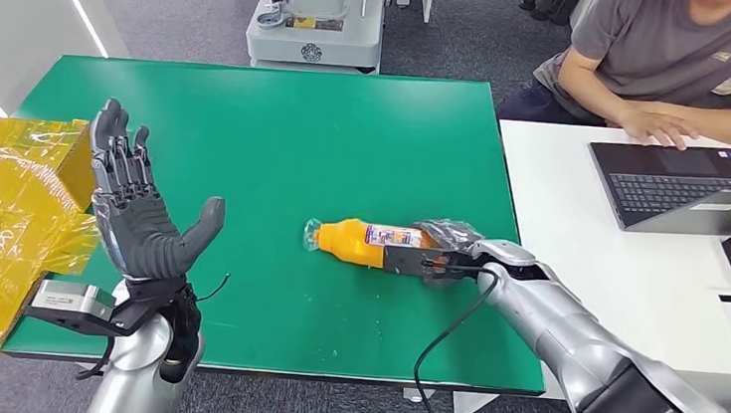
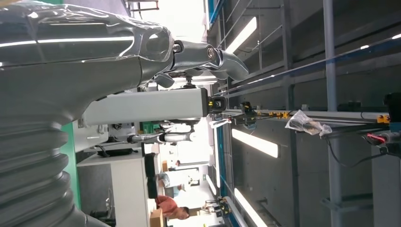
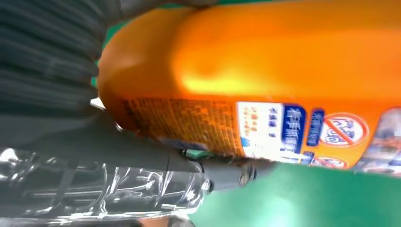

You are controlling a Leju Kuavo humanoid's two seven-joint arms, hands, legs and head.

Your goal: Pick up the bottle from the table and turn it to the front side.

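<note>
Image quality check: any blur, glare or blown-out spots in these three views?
Head view: sharp and evenly lit, bottle and right hand clear. Left wrist view: window area blown out white, glare streaks on the left hand. Right wrist view: bottle very close and soft, its label print smeared, with a bright highlight.

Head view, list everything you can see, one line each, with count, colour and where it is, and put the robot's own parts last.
Table: one, green top, centre.
Bottle: one, orange with a printed label, lying on its side on the green table, base end in the right hand.
Wrapped box: one, yellow film, left edge of the green table.
Second table: one, white, right of the green one.
Laptop: one, dark, open on the white table.
Person: one, grey shirt, seated behind the white table, hand by the laptop.
Left hand: one, dark grey, raised, fingers spread.
Right hand: one, grey, gripping the bottle.
</note>
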